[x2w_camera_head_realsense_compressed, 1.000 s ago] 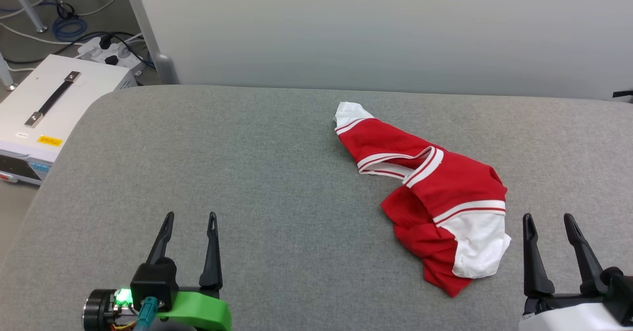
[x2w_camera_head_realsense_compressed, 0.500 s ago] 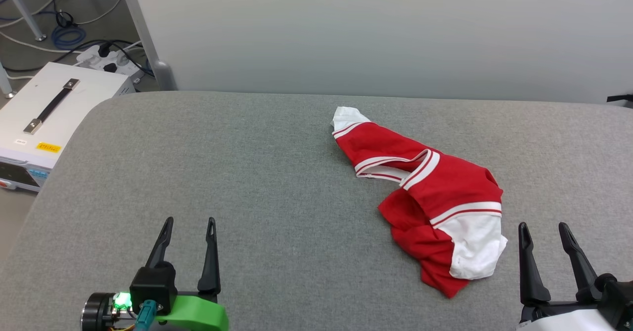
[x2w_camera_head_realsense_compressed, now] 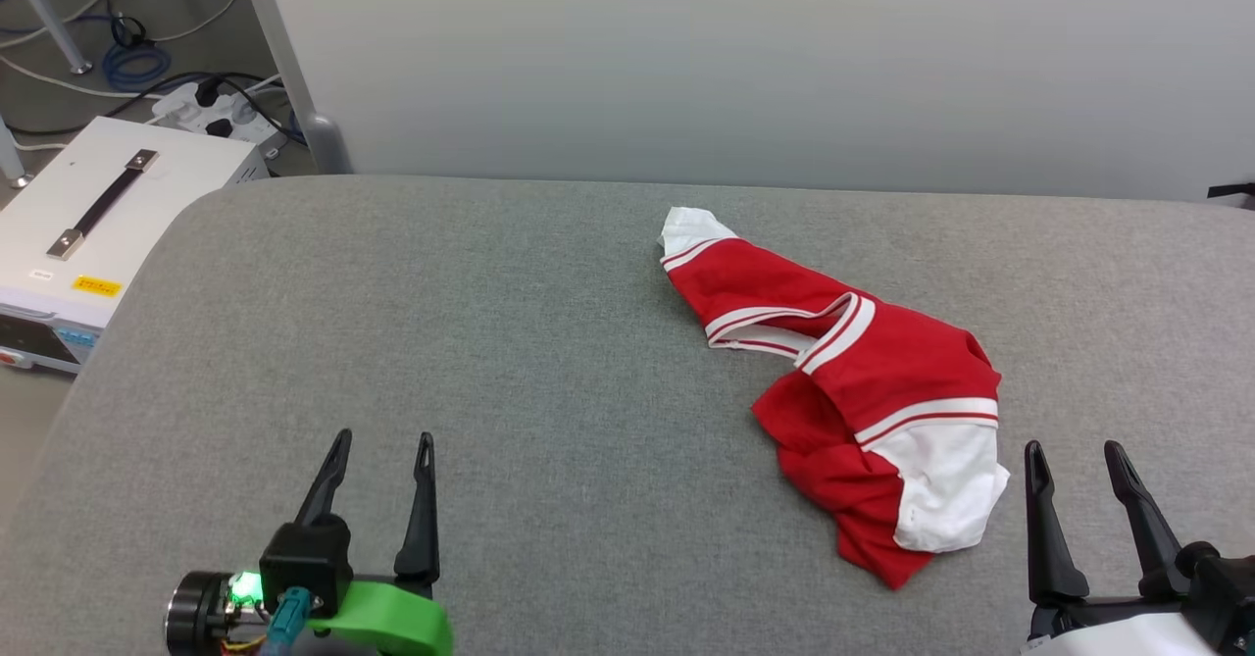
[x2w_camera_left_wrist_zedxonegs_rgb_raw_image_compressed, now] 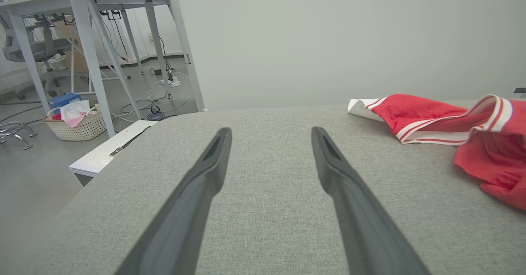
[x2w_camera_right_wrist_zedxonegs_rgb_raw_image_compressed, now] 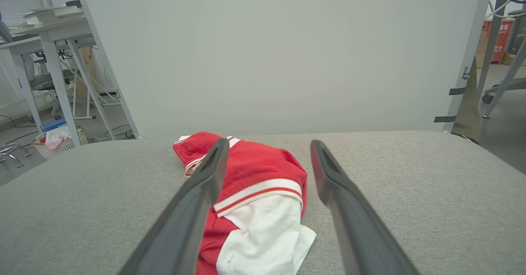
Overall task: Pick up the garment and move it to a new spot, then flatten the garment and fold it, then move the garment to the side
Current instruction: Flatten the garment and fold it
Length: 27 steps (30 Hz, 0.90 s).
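— Where the bottom edge of the head view cuts in, how much of the grippers can you make out?
— Fingers and part of each wrist, little more. The left gripper (x2w_camera_head_realsense_compressed: pixel 383 435) sits low on the left over bare grey cloth, its fingers spread and empty. The right gripper (x2w_camera_head_realsense_compressed: pixel 1072 446) is low on the right, its body clipped by the corner, jaws just as wide with nothing between them.
— And the garment?
— The garment (x2w_camera_head_realsense_compressed: pixel 882 372) lies crumpled right of centre on the padded table (x2w_camera_head_realsense_compressed: pixel 490 323). Its near white sleeve (x2w_camera_head_realsense_compressed: pixel 946 499) is close to the right gripper but not touching it. It is folded over itself, so much of the cloth is hidden. One dark finger (x2w_camera_right_wrist_zedxonegs_rgb_raw_image_compressed: pixel 197 209) covers part of the red in the right wrist view, and the left wrist view cuts its right side off.
— Room to move?
— Wide bare surface at centre and left. The left corner is rounded, with a white box (x2w_camera_head_realsense_compressed: pixel 157 195) standing lower beyond it. A pale panel (x2w_camera_head_realsense_compressed: pixel 735 58) rises at the far edge, near the far sleeve (x2w_camera_head_realsense_compressed: pixel 691 225).
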Motion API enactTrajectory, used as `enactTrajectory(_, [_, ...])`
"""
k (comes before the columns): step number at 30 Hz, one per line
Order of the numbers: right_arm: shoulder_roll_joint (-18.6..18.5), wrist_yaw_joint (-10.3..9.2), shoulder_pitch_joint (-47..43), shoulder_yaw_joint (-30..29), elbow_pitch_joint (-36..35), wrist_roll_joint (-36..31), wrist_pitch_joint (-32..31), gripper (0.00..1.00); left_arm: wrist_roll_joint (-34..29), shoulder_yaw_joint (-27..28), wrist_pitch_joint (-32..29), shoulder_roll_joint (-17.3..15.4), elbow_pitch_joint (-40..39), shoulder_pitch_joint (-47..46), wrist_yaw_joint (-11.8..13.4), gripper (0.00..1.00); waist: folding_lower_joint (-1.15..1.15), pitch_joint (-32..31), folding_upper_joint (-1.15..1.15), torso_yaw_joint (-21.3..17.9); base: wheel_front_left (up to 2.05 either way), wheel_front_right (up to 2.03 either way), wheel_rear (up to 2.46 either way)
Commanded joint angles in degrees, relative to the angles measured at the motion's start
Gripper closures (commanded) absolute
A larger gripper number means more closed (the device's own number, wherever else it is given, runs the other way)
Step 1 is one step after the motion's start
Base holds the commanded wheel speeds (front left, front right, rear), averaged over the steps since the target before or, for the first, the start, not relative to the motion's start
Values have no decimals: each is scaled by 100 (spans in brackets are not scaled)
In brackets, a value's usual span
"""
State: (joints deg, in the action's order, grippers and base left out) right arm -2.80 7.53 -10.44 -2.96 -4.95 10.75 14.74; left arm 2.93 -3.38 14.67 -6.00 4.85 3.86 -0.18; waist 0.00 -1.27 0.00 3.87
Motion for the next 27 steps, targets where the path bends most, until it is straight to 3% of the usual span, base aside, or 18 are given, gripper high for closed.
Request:
enactTrajectory(1, [-8, -4, 27, 9, -9, -28, 26, 0, -6, 10, 33, -27, 15, -196, -93, 0, 0, 54, 0, -15, 0, 0, 0])
enactTrajectory(7, [-8, -4, 228, 101, -61, -62, 26, 0, 32, 19, 33, -262, 171, -1227, -456, 0, 0, 330, 0, -154, 0, 0, 0])
enactTrajectory(15, [-8, -4, 677, 240, -151, -112, 26, 0, 346, -190, 33, -725, 854, -3152, -701, 0, 0, 910, 0, -545, 0, 0, 0])
enactTrajectory(20, [-8, -4, 928, 295, -222, -86, 26, 0, 872, -826, -206, -983, 1388, -4387, -727, 0, 0, 1293, 0, -784, 0, 0, 0])
enactTrajectory(27, [-8, -4, 1264, 331, -280, 8, 26, 0, 2012, -2157, -1446, -1368, 1851, -5985, -729, 0, 0, 1855, 0, -1133, 0, 0, 0])
